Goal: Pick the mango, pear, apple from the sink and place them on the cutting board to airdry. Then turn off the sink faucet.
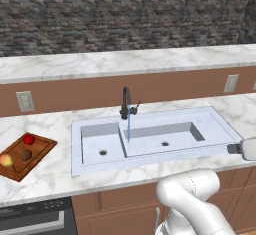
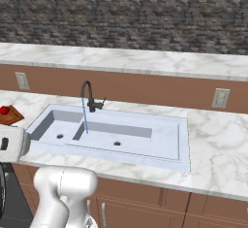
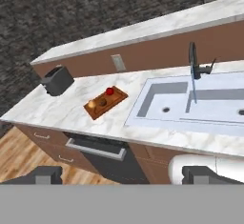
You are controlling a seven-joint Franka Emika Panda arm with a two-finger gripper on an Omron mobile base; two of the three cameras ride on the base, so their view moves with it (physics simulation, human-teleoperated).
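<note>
The red apple [image 1: 29, 139], brown pear [image 1: 26, 155] and yellow-orange mango [image 1: 6, 160] all lie on the cutting board [image 1: 39, 151], left of the sink [image 1: 100, 165]. Both basins hold no fruit. From the black sink faucet [image 1: 125, 104] a thin blue stream of water runs into the sink, and its side lever [image 1: 136, 107] points right. In the hand view my gripper [image 3: 125, 175] is open and holds nothing. It is drawn back in front of the counter, well clear of the cutting board [image 3: 112, 101], apple [image 3: 109, 91] and faucet [image 3: 193, 61].
A dark toaster [image 3: 57, 80] stands at the counter's far left. Wall outlets [image 1: 25, 101] [image 1: 231, 83] sit on the brown backsplash. A black appliance front [image 3: 95, 147] is under the counter beside the board. Wooden floor [image 3: 19, 161] lies below.
</note>
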